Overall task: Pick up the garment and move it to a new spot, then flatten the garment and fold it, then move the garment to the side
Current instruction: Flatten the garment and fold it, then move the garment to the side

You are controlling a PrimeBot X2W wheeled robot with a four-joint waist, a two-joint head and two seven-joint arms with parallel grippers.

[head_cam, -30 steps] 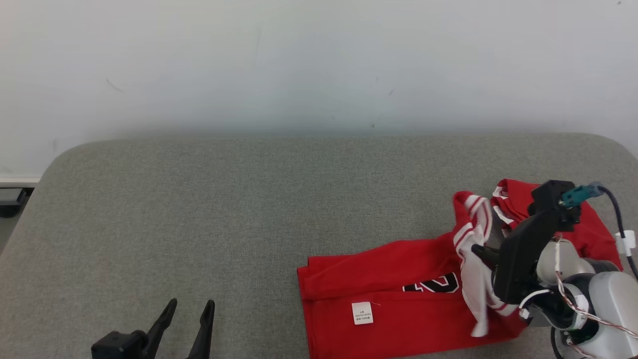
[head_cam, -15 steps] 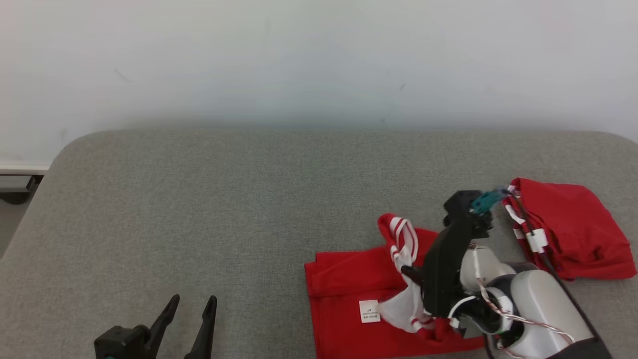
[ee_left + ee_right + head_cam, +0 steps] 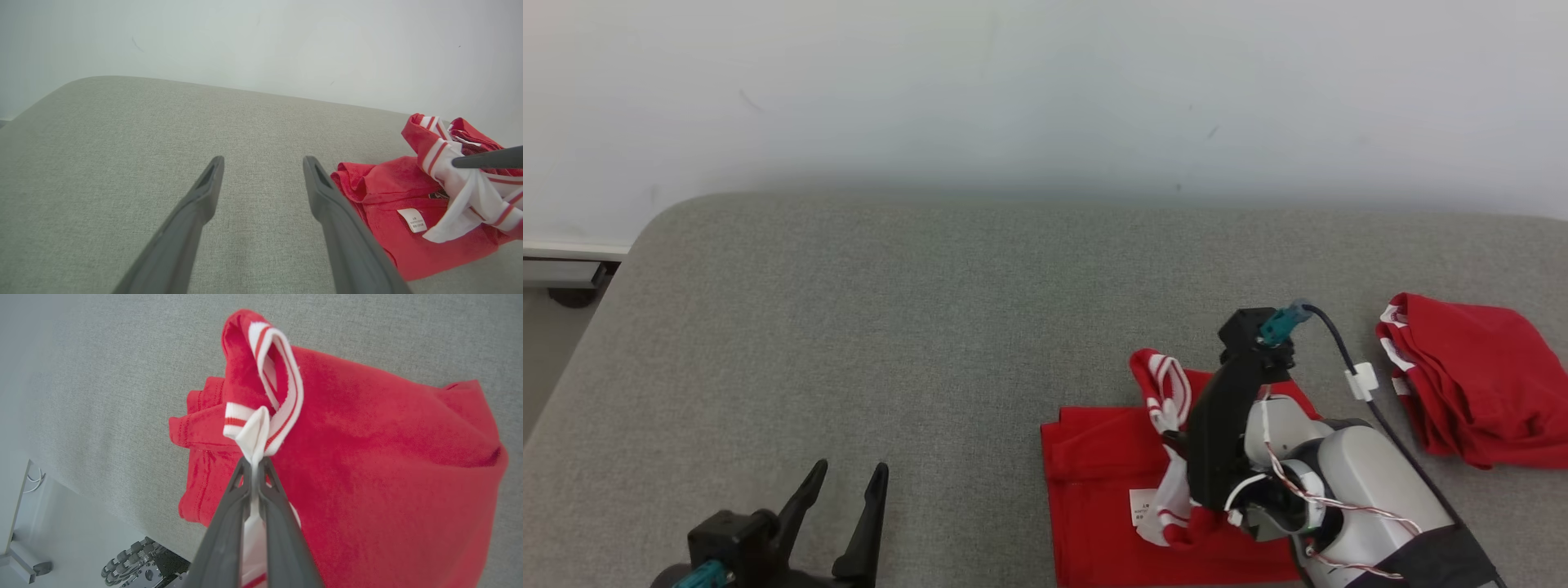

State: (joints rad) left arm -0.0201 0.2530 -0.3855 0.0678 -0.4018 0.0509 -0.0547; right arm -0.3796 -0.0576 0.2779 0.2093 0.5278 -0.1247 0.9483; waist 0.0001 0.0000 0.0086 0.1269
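Grey cushion (image 3: 931,327), red garment (image 3: 1103,482), striped trim (image 3: 1168,384) pointing up, pinched by right end effector (image 3: 254,463), left end effector (image 3: 849,469) splayed

Seemingly two red garments (image 3: 1094,498) (image 3: 1474,380), two hands (image 3: 849,468) (image 3: 1174,439), one grey surface (image 3: 931,327).

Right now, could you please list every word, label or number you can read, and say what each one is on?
White label on the nearer red garment: printed lines, too small to read.
Black print on that garment: mostly covered by its white striped trim, unreadable.
Other red garment: no text visible.
Nothing here is legible.
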